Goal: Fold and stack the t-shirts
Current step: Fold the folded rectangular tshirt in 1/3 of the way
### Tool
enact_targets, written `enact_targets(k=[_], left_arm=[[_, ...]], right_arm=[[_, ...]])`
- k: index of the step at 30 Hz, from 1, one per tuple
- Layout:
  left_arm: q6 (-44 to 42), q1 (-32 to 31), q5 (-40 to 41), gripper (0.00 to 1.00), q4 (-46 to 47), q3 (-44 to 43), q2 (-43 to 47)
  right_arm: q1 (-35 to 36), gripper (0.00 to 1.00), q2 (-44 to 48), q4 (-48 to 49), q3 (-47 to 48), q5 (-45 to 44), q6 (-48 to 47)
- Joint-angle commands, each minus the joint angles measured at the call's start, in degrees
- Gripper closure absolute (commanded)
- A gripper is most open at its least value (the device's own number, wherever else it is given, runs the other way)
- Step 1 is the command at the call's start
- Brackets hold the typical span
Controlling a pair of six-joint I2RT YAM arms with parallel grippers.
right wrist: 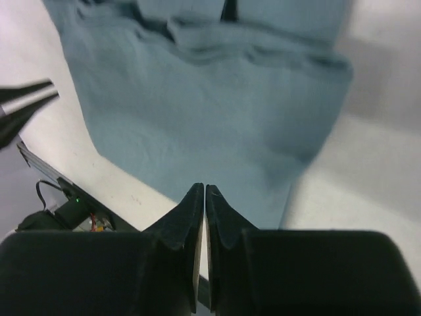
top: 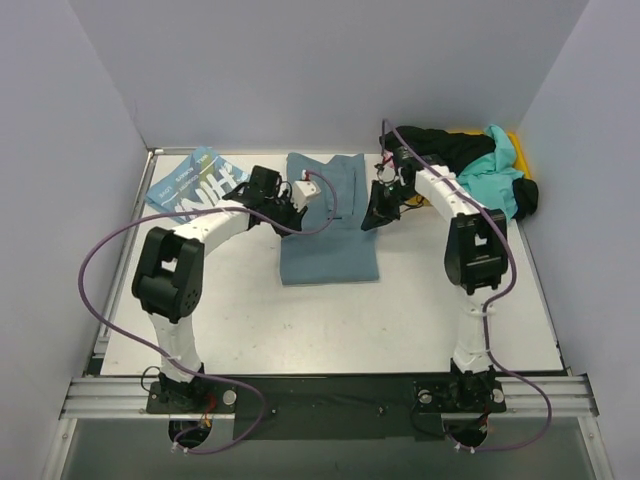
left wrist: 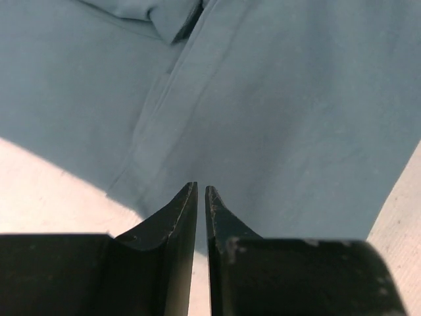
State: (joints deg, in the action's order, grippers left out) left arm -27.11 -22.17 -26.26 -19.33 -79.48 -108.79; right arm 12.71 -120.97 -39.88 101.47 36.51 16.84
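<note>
A slate-teal t-shirt (top: 328,225) lies folded into a long strip at the middle of the table. My left gripper (top: 293,208) is shut and empty over its left edge; the left wrist view shows the closed tips (left wrist: 201,187) just above the cloth (left wrist: 283,99). My right gripper (top: 374,216) is shut and empty at the shirt's right edge, its tips (right wrist: 200,186) above the cloth (right wrist: 197,112). A light-blue t-shirt with white letters (top: 195,185) lies folded at the far left. Black (top: 445,148) and turquoise (top: 495,175) shirts lie heaped at the back right.
The heap sits on a yellow bin (top: 517,148) in the back right corner. Grey walls close the table on three sides. Bare white table top (top: 330,320) lies between the shirt and the arm bases.
</note>
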Motion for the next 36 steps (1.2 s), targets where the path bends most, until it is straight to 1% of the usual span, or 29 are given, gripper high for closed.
enact_targets(k=[1,4,8,12,16,18,19,20,21,22,23,25,26,27,30,33,36], left_arm=[[1.98,-0.06,0.85,0.79,2.72,-1.98,-4.13],[1.98,0.38,5.67,0.80,3.07,-4.44,-7.30],[2.41,0.73,11.04,0.80,1.67,-7.61,-11.44],[3.82,1.52,10.01,0.80,0.70,-9.28,-11.10],[2.95,1.26,6.93,0.76,-1.49,-10.69,-7.06],[1.81,0.47,6.40,0.74,-2.64,-10.34,-4.16],[0.32,0.29,5.96,0.74,-3.77,-9.30,-2.84],[-0.48,-0.15,4.39,0.73,-4.39,-8.50,-0.39],[-2.22,-0.41,2.29,0.73,-5.18,-5.80,0.68],[-3.20,-1.02,1.48,0.73,-5.54,-4.29,3.21],[-5.99,-1.55,-0.35,0.73,-6.76,-0.88,4.11],[-8.47,-3.48,0.24,0.73,-7.91,3.78,5.96],[-8.48,-4.80,1.03,0.73,-7.04,4.94,6.40],[-7.61,-5.24,2.43,0.73,-6.60,6.87,6.31],[-4.79,-5.60,3.59,0.73,-5.54,8.20,5.26],[-4.70,-5.60,5.77,0.72,-4.75,9.25,4.47],[-7.59,-5.69,9.73,0.72,-3.17,11.71,3.33]], right_arm=[[-0.67,1.00,-9.80,1.65,7.94,0.41,3.19],[-1.55,1.00,-15.42,1.65,12.42,-0.39,5.74],[-1.81,1.00,-17.90,1.65,14.80,-2.06,7.15],[-2.08,1.00,-16.50,1.65,16.13,-3.03,7.33],[-1.99,1.00,-9.74,1.56,14.03,-4.52,5.31],[-1.64,0.99,-4.56,1.56,9.82,-5.75,3.99],[-1.37,0.99,-0.97,1.56,5.97,-6.27,2.95],[-0.76,0.98,0.72,1.64,3.93,-6.54,2.24],[-0.32,0.98,3.87,1.99,-0.70,-6.54,2.06],[0.90,0.98,5.46,2.87,-2.75,-6.02,1.88],[1.61,0.98,7.31,4.36,-7.47,-5.58,1.71],[3.89,0.99,8.37,6.47,-13.02,-4.44,1.70],[5.03,0.99,8.29,7.09,-14.71,-4.17,2.23],[5.22,1.00,7.86,8.05,-16.90,-3.99,2.67],[4.26,1.00,6.97,11.31,-24.01,-4.95,5.21],[3.46,1.00,5.57,11.15,-27.11,-10.22,4.61],[2.67,1.00,5.91,10.70,-29.83,-9.80,3.90]])
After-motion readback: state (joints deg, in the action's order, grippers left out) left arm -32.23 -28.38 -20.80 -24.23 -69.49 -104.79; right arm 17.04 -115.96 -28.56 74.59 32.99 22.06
